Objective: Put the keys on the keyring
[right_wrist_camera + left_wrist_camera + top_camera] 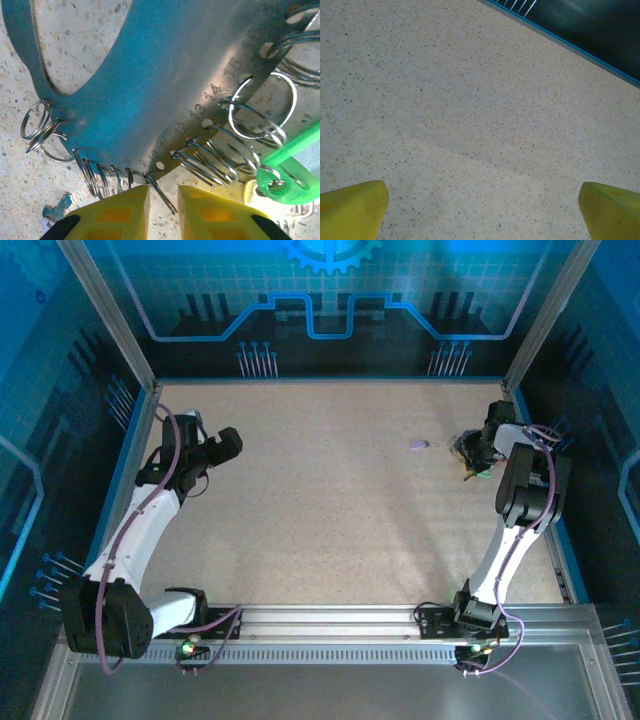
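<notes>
Right claw [163, 191], at the counter's [330, 510] three o'clock, was nearly clenched around a split ring [161, 192] on the keyring [150, 75]; grip unclear. A key [59, 206] lay at seven o'clock in its wrist view. Left claw [480, 210] was released. Steadying the hoop before threading seemed wise.

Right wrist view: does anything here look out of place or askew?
One small bluish key lies loose on the table at lower left, apart from the flat metal band with numbered holes. The split rings through those holes hang bunched at uneven angles. No damage shows.
</notes>
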### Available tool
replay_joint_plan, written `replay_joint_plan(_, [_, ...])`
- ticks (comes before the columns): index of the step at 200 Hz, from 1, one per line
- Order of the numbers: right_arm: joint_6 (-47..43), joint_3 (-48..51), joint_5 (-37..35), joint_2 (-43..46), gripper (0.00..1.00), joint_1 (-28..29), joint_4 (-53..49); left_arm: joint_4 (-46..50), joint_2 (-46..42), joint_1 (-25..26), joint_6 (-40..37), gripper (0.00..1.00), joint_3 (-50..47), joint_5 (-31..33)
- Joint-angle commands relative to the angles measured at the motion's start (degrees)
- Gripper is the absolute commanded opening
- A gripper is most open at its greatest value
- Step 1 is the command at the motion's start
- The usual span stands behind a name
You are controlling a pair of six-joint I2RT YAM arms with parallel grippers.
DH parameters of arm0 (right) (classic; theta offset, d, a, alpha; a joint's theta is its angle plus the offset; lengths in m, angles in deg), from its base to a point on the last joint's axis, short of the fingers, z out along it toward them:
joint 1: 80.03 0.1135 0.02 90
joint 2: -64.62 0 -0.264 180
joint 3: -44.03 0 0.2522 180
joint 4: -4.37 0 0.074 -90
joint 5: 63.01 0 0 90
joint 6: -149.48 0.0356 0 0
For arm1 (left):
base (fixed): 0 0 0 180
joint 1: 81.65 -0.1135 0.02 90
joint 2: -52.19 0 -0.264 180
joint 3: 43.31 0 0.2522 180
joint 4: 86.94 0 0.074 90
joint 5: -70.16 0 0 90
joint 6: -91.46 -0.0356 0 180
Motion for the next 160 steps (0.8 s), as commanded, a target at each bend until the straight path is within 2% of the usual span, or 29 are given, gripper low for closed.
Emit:
replay_joint_plan(1, [1.91, 0.47, -1.13, -1.02, 0.22, 0.8, 0.05, 0.95, 0.24, 0.33, 0.13, 0.99, 0.63, -0.87])
replay_joint_plan(85, [-3.98, -2.92, -8.7, -0.67, 0.2, 1.91, -1.58, 0.18, -0.32, 0.33, -0.06, 0.99, 0.43, -0.85])
replay_joint_plan(138, [-6.75, -2.98, -8.53, -1.22, 0.21, 2.19, 0.23, -0.06, 0.02, 0.34, 0.5, 0.99, 0.38, -1.23])
replay_joint_plan(160, [-7.65, -3.09, -7.61, -1.48, 0.25, 2.28, 1.46, 0.99, 0.25, 0.42, 0.8, 0.99, 0.46, -1.12])
